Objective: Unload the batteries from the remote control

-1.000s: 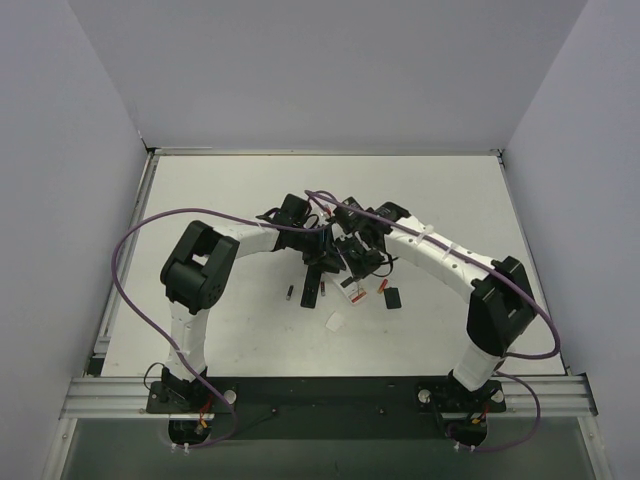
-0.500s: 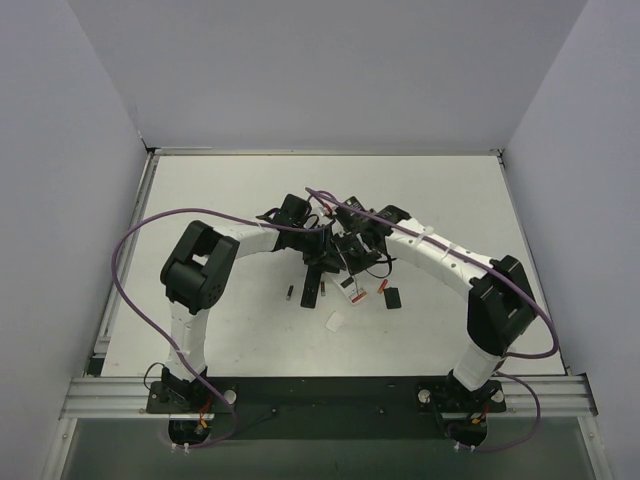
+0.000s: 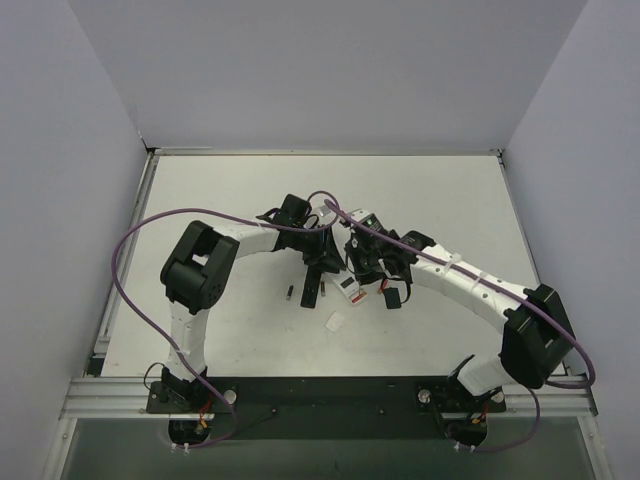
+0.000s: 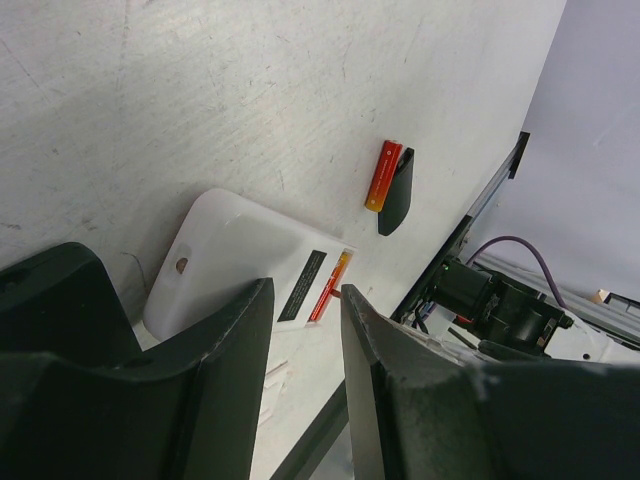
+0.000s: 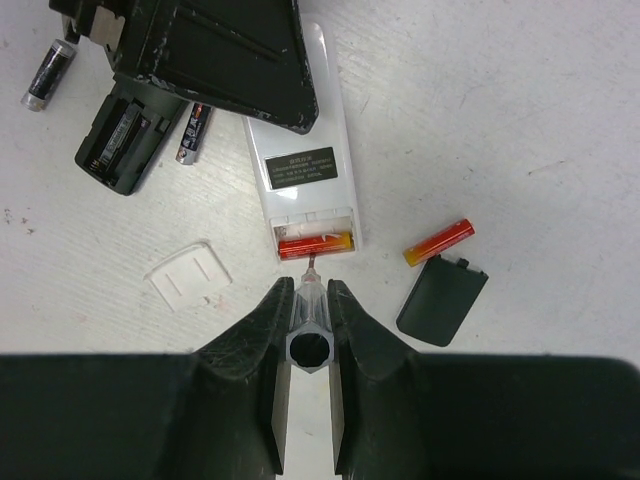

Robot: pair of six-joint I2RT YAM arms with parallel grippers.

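Overhead, the white remote [image 3: 346,285] lies flat on the table [image 3: 220,200], its long axis running from far-left to near-right. The left gripper [image 3: 322,262] is at its far end and the right gripper [image 3: 364,270] at its near end. A black remote [image 3: 311,289] lies just left of it, and a dark battery [image 3: 290,293] lies apart on that one's left (other small pieces are too tiny to read here).

From the left wrist, the left fingers stand part open. They do not pinch the remote's end. A loose battery [image 4: 383,176], red fading to orange, lies just beside a black cover [image 4: 397,190].

From the right wrist, the seated battery [image 5: 315,243], also red to orange, lies crosswise in the open bay at the remote's near end. The right fingers are clenched on a slim tool [image 5: 308,325] whose tip points along the remote and reaches the bay's lip. A second dark battery [image 5: 192,132] lies between the two remotes, and a white cover [image 5: 188,273] lies near the bay. The left finger covers the white remote's far end.
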